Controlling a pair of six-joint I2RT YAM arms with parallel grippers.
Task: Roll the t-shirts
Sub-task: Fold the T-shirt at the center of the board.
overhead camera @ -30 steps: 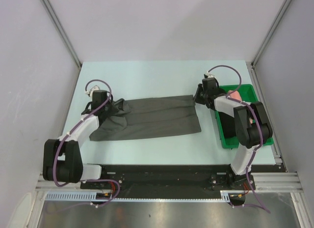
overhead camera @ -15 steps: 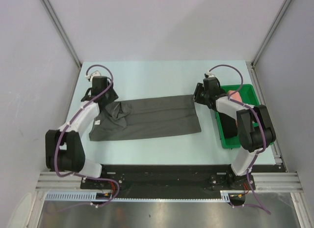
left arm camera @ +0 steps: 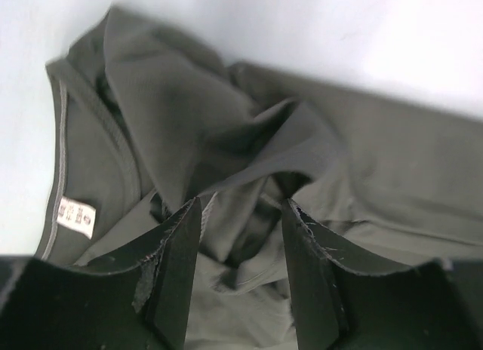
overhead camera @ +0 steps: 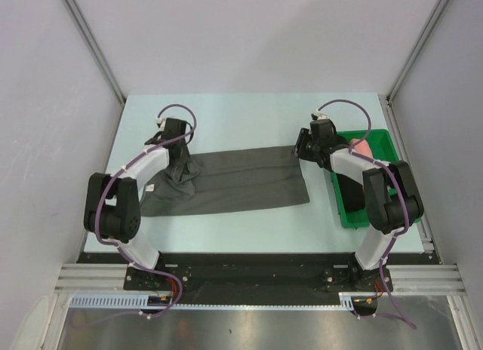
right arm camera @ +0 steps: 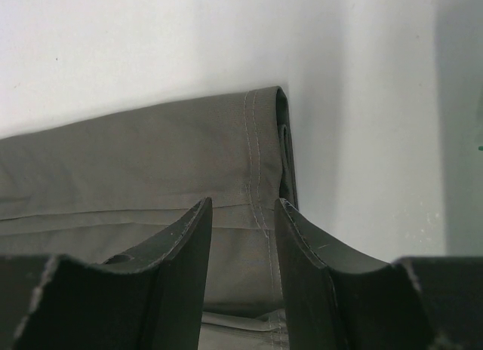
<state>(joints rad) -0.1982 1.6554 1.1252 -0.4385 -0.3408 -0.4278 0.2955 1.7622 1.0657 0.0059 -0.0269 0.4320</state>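
Our left gripper (left arm camera: 240,214) has its jaws parted partway and grips nothing, hanging over the crumpled collar end of the dark charcoal-grey cloth t-shirt (overhead camera: 241,180). Our right gripper (right arm camera: 243,210) is likewise parted and empty, over the shirt's far right hem corner. A second ago the left gripper sat at the shirt's left edge; since then it has turned but hardly shifted, while the right one has barely moved and the shirt lies much as before, spread across the pale table (overhead camera: 226,116). From above we cannot make out either gripper's jaws. The right arm covers much of the green plastic tray (overhead camera: 386,136), where the salmon-pink roll (overhead camera: 361,147) and the black roll (overhead camera: 347,190) only peek out. Only the left wrist view shows the folds and the small white neck label (left arm camera: 75,216) clearly
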